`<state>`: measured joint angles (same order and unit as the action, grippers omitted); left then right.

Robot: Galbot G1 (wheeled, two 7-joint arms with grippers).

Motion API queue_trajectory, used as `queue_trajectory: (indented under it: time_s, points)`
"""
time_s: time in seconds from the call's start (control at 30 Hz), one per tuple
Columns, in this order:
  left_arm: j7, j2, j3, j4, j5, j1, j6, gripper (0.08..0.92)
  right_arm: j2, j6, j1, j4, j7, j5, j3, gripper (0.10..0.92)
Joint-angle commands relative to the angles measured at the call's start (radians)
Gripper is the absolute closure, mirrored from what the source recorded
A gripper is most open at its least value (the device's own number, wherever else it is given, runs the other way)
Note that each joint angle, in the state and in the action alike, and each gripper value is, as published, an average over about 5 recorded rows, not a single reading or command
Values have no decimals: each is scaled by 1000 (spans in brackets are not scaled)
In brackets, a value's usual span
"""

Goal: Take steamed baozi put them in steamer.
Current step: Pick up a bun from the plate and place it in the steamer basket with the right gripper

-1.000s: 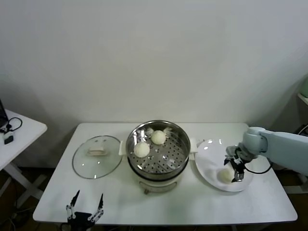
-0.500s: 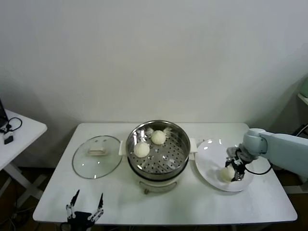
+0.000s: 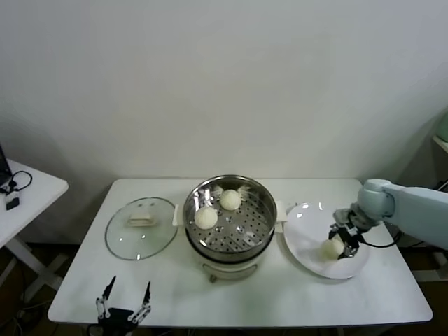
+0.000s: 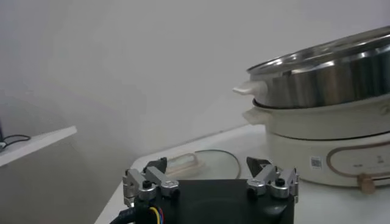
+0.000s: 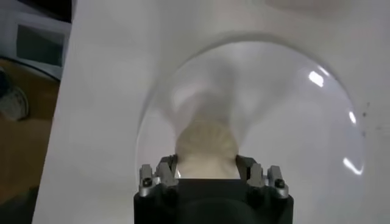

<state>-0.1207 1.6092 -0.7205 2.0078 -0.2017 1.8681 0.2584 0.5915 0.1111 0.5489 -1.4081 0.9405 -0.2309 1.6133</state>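
Note:
The steel steamer [image 3: 260, 225] stands mid-table with two cream baozi on its perforated floor, one [image 3: 206, 218] at the front left and one [image 3: 230, 199] behind it. My right gripper [image 3: 339, 246] is over the white plate [image 3: 302, 234], shut on a third baozi [image 3: 333, 246]. In the right wrist view the bun [image 5: 206, 141] sits between the fingers of the gripper [image 5: 206, 169], just above the plate [image 5: 298, 128]. No other baozi is in view. My left gripper [image 3: 126, 299] is parked open off the table's front left edge; it also shows in the left wrist view [image 4: 207, 169].
A flat glass lid [image 3: 140, 227] lies left of the steamer, and shows in the left wrist view [image 4: 204, 159] with the steamer's wall [image 4: 329, 79]. A small side table [image 3: 28, 192] stands at far left. The table's right edge is close beyond the plate.
My right gripper has risen a little over the plate and has closed on the baozi. The left arm has not moved.

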Motion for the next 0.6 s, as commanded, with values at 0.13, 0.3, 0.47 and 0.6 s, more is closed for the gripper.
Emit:
queue_trajectory:
  time_s: [0.13,0.3,0.47,0.6]
  points:
    - [1,49,-7,5,-4,6,1,177,31,-298,571,-193,102,-112,202,372]
    - [1,49,-8,7,-3,6,1,177,128,-439,642,-181,148,-223,133,372]
    - [1,49,-9,8,0,3,0,177,241,-529,591,-183,170,-207,-16,372]
    - [0,49,-8,11,-1,0,-4,177,324,-536,513,-195,143,-173,-58,372]
